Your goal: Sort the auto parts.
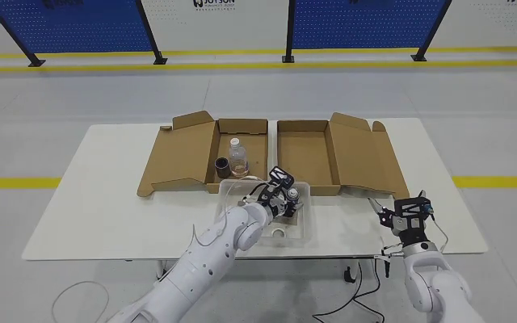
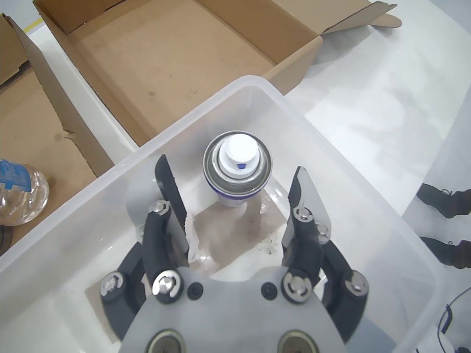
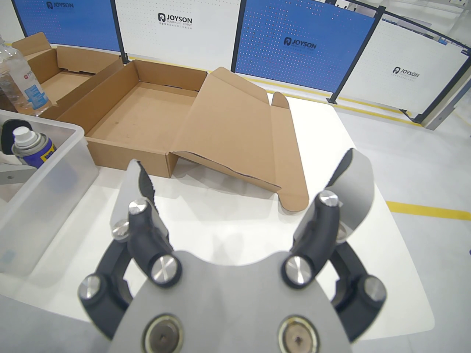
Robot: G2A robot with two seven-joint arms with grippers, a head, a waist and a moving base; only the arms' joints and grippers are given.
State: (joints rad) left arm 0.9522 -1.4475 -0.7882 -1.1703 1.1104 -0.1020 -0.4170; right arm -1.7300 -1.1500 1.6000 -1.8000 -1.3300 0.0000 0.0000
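Note:
A spray can [image 2: 237, 174] with a white cap stands upright in the clear plastic bin [image 2: 331, 137]; it also shows as the spray can [image 3: 31, 148] in the right wrist view. My left gripper [image 2: 232, 176] is inside the bin, open, with its fingers on either side of the can, apart from it. In the top view the left gripper [image 1: 284, 194] is over the bin [image 1: 230, 194]. My right gripper [image 3: 246, 170] stands open and holds nothing, near the table's front right corner, seen as the right gripper [image 1: 402, 211] from above.
Two open cardboard boxes lie behind the bin. The left box [image 1: 250, 129] holds a clear bottle [image 1: 237, 157] and a dark cylinder [image 1: 221, 169]. The right box [image 1: 303, 153] has a bare floor, its lid [image 1: 367, 157] folded out right. Feet show beside the table.

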